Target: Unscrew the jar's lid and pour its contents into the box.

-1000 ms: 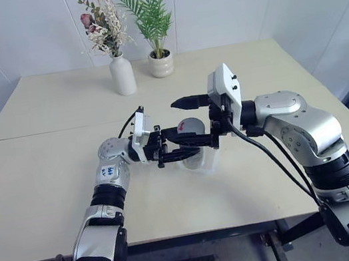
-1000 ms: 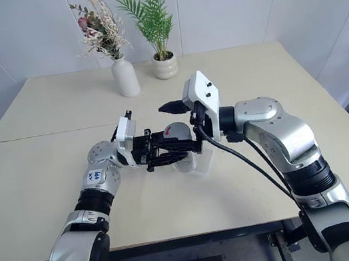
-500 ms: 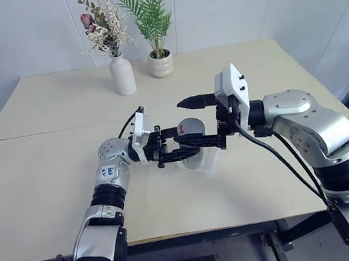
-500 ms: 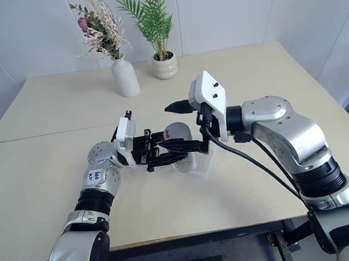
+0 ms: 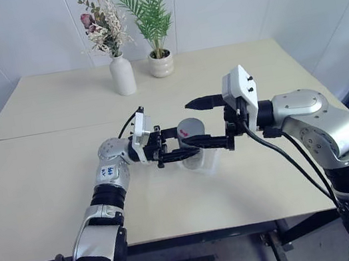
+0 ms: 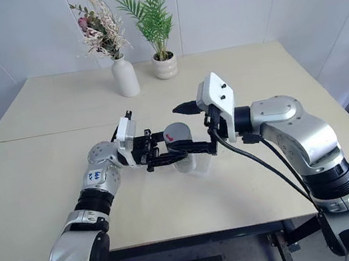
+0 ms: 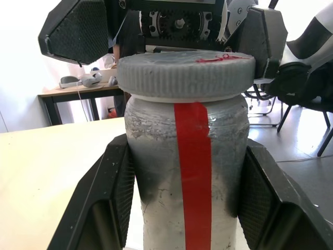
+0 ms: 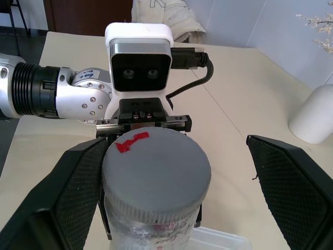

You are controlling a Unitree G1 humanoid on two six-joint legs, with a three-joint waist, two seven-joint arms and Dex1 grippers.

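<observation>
Your left gripper (image 7: 182,203) is clamping the jar (image 7: 184,182) by its cloudy, silvery-grey cylindrical body, its textured black pads pressing both sides beside the glossy red stripe. It is holding the jar upright just above the clear, round-cornered plastic box (image 5: 205,161) on the matte beige table (image 5: 49,186). The ribbed grey lid (image 8: 156,174), marked with a red smear, is sitting on the jar. Your right gripper (image 8: 166,192) is standing wide open around the lid, one finger alongside it, the other well clear.

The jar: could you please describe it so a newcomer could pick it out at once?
On the beige table, look midway between the two arms. The jar is shut in the left tool, above the clear box. Unlike the white vase behind, it is silvery-grey, red-striped, grey-lidded.
</observation>
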